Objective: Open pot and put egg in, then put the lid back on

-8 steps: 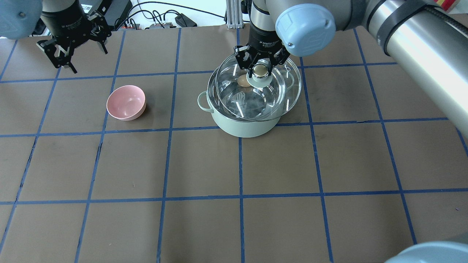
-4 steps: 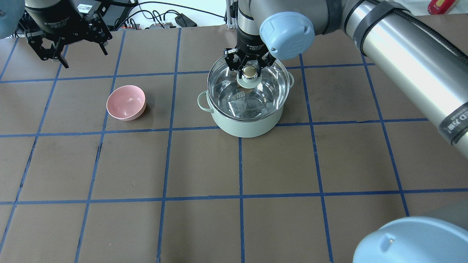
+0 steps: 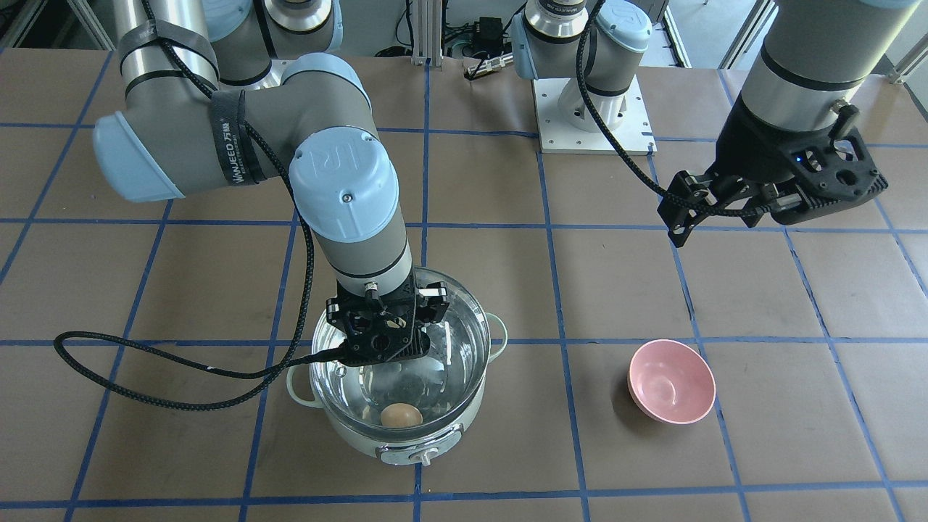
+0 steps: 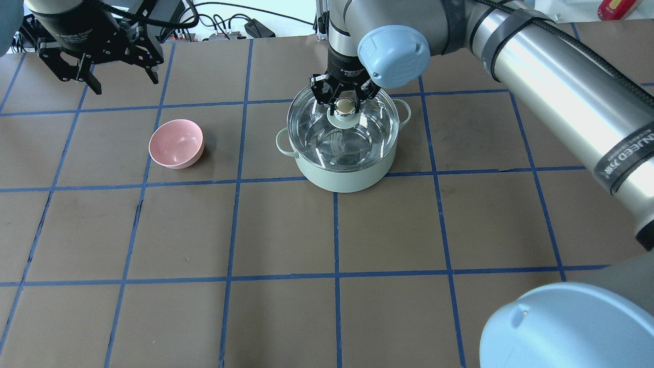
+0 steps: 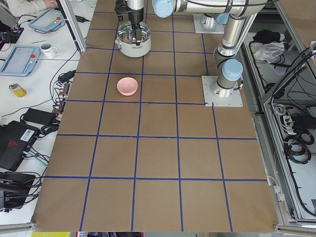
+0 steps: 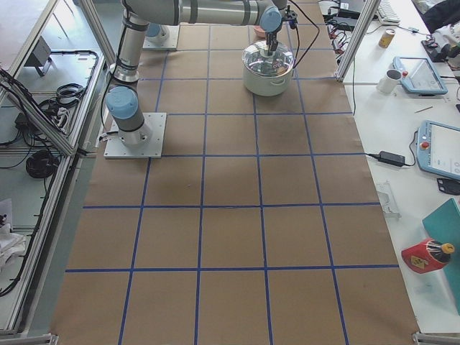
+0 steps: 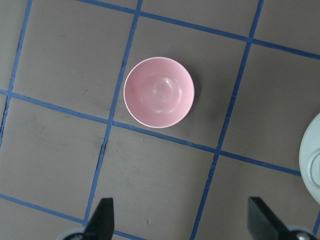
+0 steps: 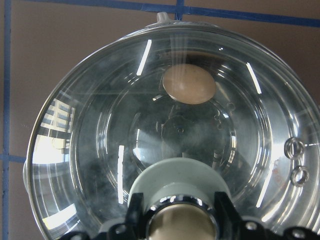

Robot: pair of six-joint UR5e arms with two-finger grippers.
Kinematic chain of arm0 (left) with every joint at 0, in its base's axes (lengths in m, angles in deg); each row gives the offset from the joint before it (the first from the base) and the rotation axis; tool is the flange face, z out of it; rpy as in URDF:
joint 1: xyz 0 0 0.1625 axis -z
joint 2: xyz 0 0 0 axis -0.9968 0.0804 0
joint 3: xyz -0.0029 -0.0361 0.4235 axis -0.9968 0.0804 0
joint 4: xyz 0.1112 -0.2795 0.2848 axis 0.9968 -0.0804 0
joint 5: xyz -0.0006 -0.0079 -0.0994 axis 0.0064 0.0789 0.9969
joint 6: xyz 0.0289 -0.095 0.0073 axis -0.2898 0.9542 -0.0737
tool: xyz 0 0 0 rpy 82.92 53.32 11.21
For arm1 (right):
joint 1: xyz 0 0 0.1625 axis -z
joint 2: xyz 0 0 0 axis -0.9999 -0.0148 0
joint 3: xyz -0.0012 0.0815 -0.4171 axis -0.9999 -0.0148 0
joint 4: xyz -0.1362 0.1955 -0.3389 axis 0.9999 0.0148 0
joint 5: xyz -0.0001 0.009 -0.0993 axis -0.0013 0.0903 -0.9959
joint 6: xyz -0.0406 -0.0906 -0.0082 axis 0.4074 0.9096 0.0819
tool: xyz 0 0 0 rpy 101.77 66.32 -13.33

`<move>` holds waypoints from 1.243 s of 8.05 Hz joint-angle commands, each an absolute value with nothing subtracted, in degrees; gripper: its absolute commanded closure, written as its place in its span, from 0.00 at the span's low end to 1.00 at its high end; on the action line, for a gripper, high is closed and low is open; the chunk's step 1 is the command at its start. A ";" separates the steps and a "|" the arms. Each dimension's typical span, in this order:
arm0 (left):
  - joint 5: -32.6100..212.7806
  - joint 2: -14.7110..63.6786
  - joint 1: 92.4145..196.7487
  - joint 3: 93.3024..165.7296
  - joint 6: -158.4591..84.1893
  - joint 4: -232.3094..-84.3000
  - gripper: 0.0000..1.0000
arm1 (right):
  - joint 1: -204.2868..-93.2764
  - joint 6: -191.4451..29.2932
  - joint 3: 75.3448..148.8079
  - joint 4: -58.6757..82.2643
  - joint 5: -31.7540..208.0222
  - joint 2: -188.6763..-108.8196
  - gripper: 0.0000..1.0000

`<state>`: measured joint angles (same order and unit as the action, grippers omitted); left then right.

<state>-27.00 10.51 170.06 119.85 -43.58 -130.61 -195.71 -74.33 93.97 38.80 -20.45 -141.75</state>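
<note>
The mint-green pot [image 4: 343, 180] stands at the table's far middle, its control knob on the operators' side [image 3: 423, 456]. The clear glass lid [image 4: 369, 137] sits level on the pot's rim. The tan egg [image 3: 401, 415] lies inside on the steel bottom and shows through the glass in the right wrist view [image 8: 189, 83]. My right gripper [image 4: 345, 104] is shut on the lid's gold-capped knob [image 8: 182, 220]. My left gripper [image 4: 122, 76] is open and empty, high above the far left of the table.
An empty pink bowl [image 4: 176, 143] stands left of the pot, also below my left gripper in its wrist view [image 7: 159, 92]. My right arm's cable [image 3: 152, 388] hangs in a loop beside the pot. Cables and gear lie beyond the table's far edge.
My right gripper has carried the lid left and down from an offset tilt until it sits centred on the pot. My left gripper has risen a little and turned, staying over the far left.
</note>
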 commanded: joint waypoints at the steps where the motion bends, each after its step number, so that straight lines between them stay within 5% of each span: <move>1: -22.61 11.56 170.02 120.02 -52.03 -126.52 0.06 | -195.76 -74.24 93.96 39.02 -20.41 -140.99 1.00; 10: -22.85 11.75 175.03 121.60 -56.79 -123.50 0.04 | -195.76 -74.33 93.88 40.60 -20.85 -140.64 1.00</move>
<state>-22.84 11.85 174.80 121.54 -56.88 -124.21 -195.76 -74.28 93.85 40.19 -20.84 -140.62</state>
